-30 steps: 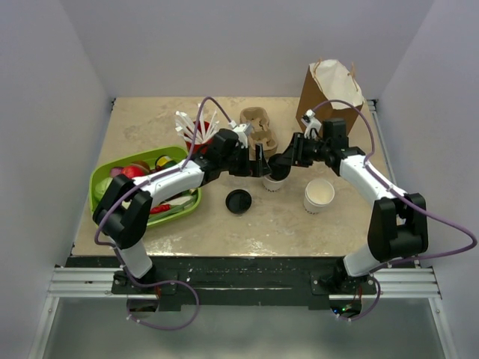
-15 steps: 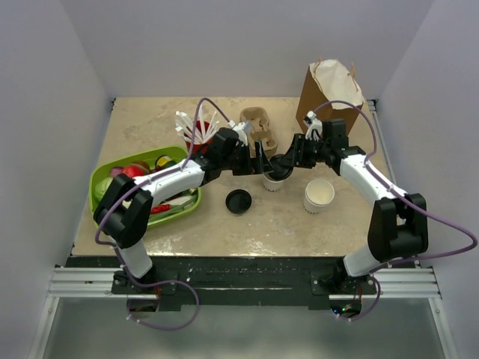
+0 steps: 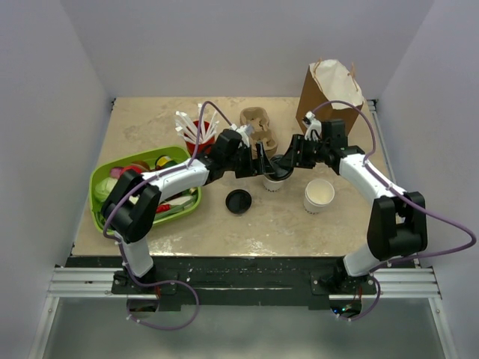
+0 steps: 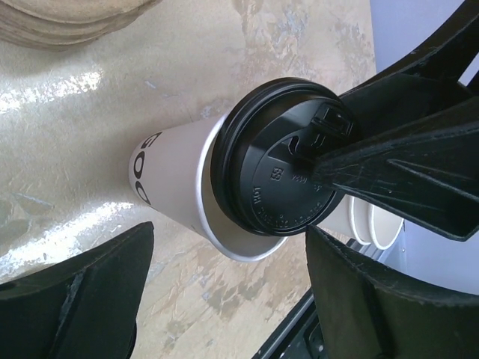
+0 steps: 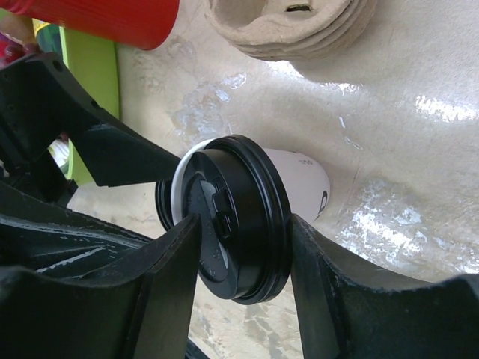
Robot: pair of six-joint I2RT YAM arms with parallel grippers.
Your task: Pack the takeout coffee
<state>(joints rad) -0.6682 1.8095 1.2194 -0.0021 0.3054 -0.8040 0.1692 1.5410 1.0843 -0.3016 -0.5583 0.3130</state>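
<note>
Nearest the arm bases, a loose black lid [image 3: 239, 200] lies flat on the marbled table [image 3: 150, 116], with a lidless white cup [image 3: 319, 194] well apart to its right and a green tray [image 3: 95, 187] of mixed items to the left. Just behind the lid, mid-table, stands the takeout coffee [image 4: 179, 187], where both arms meet. The left gripper [image 4: 228, 247] has its fingers spread wide to either side of the cup, with a gap showing on both sides. The right gripper [image 5: 243, 224] pinches the black sip lid, one finger against each side of its rim. The lid sits skewed, leaving part of the white rim bare. Bold black letters run down the cup's side, only partly in view and not readable as a word. The raised lettering on the lid is too fine to read. Farther back are a stack of pulp cup carriers [image 3: 258, 126], a red cup [image 3: 196, 133] and a brown paper bag [image 3: 318, 97].
</note>
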